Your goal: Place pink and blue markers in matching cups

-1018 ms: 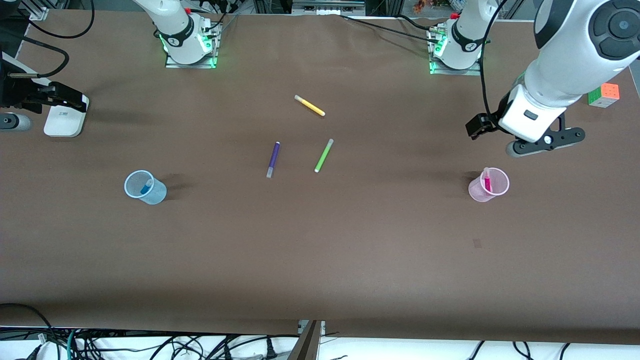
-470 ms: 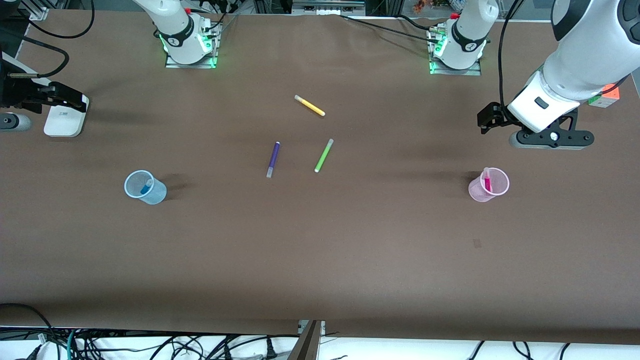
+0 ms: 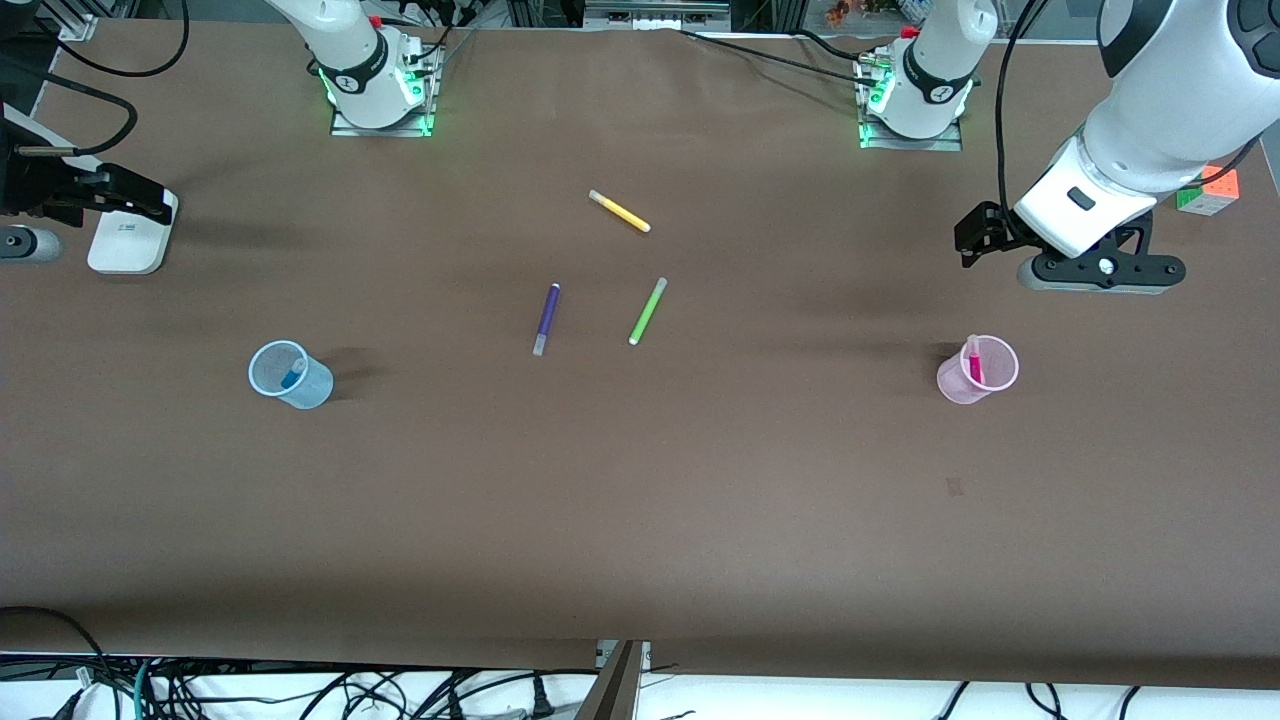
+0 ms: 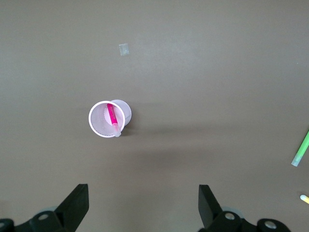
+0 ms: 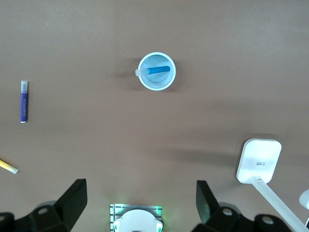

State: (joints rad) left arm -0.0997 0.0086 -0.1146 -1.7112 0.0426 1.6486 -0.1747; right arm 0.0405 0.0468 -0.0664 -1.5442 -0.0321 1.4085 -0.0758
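The pink marker (image 3: 973, 362) stands in the pale pink cup (image 3: 978, 369) toward the left arm's end of the table. The blue marker (image 3: 292, 377) leans in the pale blue cup (image 3: 289, 374) toward the right arm's end. My left gripper (image 3: 1100, 271) hangs open and empty over bare table beside the pink cup. Its wrist view shows the pink cup (image 4: 108, 118), the pink marker (image 4: 112, 116) and the spread gripper (image 4: 143, 193). My right gripper (image 3: 20, 243) waits open at the table's end. Its wrist view shows the blue cup (image 5: 157, 71), the blue marker (image 5: 157, 70) and the spread gripper (image 5: 140, 188).
A dark purple pen (image 3: 545, 318), a lime-green pen (image 3: 647, 311) and a yellow pen (image 3: 620, 212) lie mid-table. A white box (image 3: 130, 232) sits near the right gripper. A puzzle cube (image 3: 1210, 190) sits under the left arm.
My left gripper has turned a little, almost in place, and is still moving slowly. The right arm, cups and markers have not moved.
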